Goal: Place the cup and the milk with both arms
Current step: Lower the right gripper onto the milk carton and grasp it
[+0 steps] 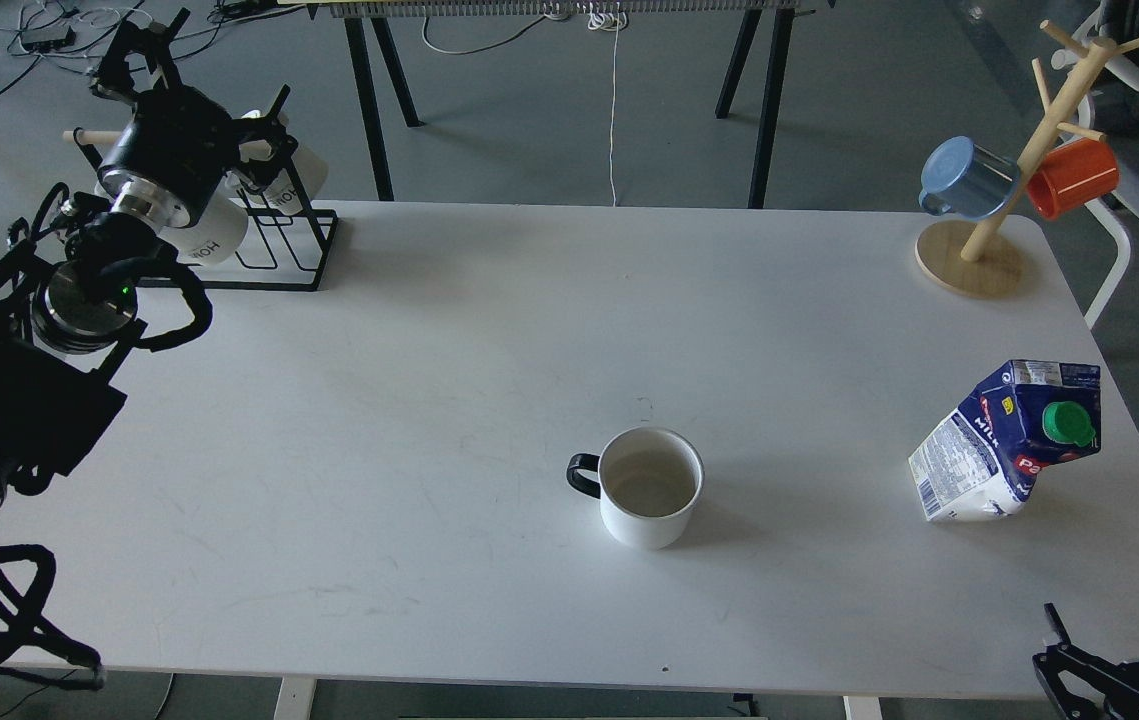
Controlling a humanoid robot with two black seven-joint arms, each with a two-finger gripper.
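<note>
Head view is showing the cup [651, 487] sitting upright mid-table and the milk [1011, 441] standing near the right edge. Left gripper [144, 55] is hanging over by the wire rack [274, 245], can't tell how open; right gripper [1124, 640] is spread wide, holding nothing. I'm worrying a clumsy grab topples that carton off the edge.
</note>
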